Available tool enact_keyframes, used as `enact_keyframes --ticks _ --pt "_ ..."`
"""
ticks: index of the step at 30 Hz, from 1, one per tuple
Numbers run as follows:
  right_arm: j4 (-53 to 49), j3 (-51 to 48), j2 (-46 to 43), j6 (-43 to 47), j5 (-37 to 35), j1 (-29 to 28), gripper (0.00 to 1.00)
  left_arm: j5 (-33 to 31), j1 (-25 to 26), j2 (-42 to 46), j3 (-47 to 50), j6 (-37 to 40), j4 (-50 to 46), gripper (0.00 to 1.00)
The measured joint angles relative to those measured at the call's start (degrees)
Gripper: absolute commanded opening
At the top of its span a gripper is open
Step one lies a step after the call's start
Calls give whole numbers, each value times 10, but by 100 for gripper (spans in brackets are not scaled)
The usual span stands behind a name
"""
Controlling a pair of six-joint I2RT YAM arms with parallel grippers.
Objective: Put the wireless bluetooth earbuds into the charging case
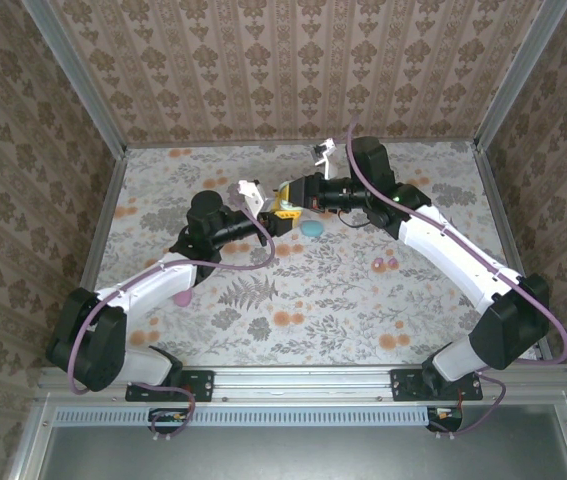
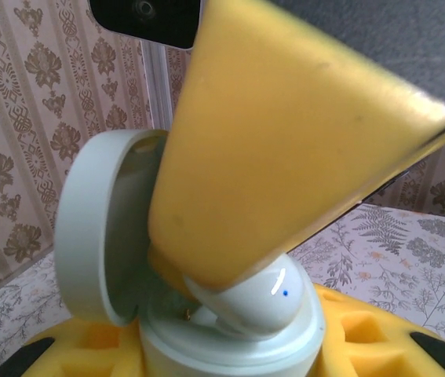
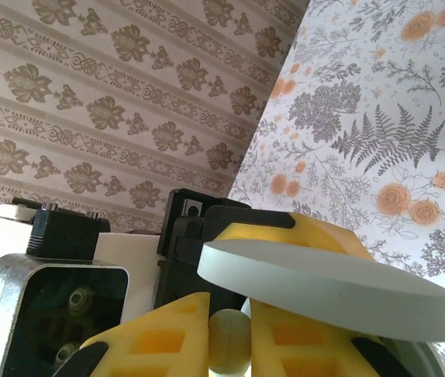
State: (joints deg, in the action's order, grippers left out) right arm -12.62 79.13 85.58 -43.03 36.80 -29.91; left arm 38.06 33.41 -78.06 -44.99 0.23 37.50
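floral table (image 1: 313,320) printed with grey ferns and orange blossoms, closed in by brown damask wallpaper (image 1: 283,70). aluminium posts (image 1: 75,75) rise at the corners. a slotted metal rail (image 1: 303,415) runs along the near edge.

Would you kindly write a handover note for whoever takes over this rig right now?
Left end effector: shut on the open case.
Right end effector: part open around a pale earbud, pressing it into the case.
Done: the earbud looks partly in, not seated.
Left: seat it and release. Two small pink buds and a cyan item lie on the table, likely next.
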Motion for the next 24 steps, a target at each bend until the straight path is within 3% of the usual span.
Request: enact_keyframes --ticks 14,24 --pt "-28 2 0 24 -36 -7 18 -13 3 0 4 0 -8 21" --pt "-56 16 0 39 -63 -11 25 -16 3 0 5 0 -7 21"
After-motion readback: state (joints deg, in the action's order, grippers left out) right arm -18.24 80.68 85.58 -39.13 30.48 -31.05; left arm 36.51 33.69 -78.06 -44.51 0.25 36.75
